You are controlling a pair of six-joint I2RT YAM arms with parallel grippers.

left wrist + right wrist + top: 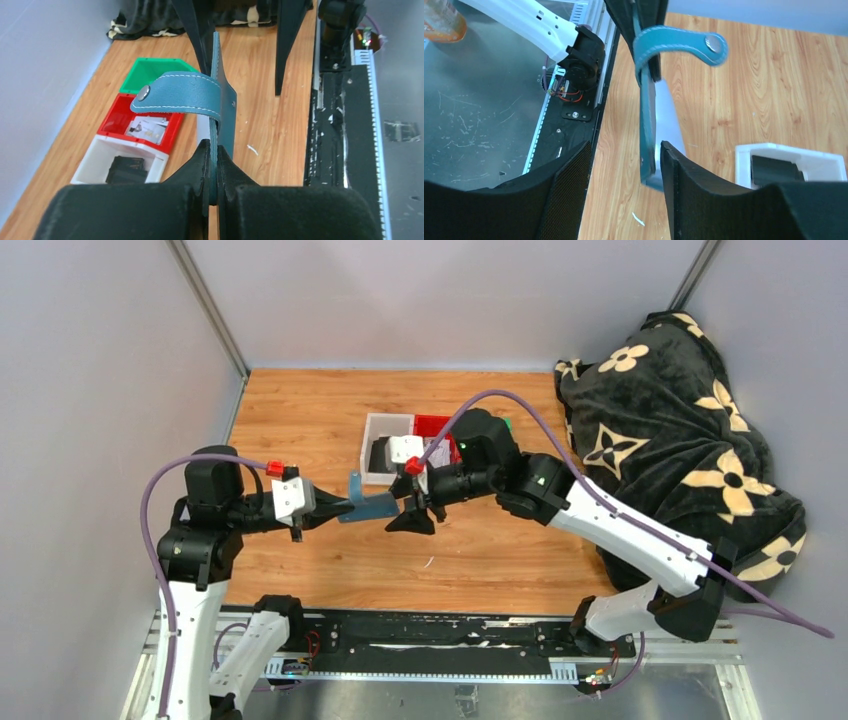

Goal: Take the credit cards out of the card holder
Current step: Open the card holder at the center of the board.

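The small slate-blue leather card holder (372, 506) hangs mid-frame over the wooden table (500, 560), clamped in the left gripper (340, 508). The right gripper (412, 518) straddles its other end, jaws apart. It looks light and limp; the credit cards, hidden here, should pinch stiffer.

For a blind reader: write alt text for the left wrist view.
The left hand pinches the blue card holder upright by its near edge, snap strap curling left. The open right hand straddles its far edge; green, red and white bins sit on the table at left.
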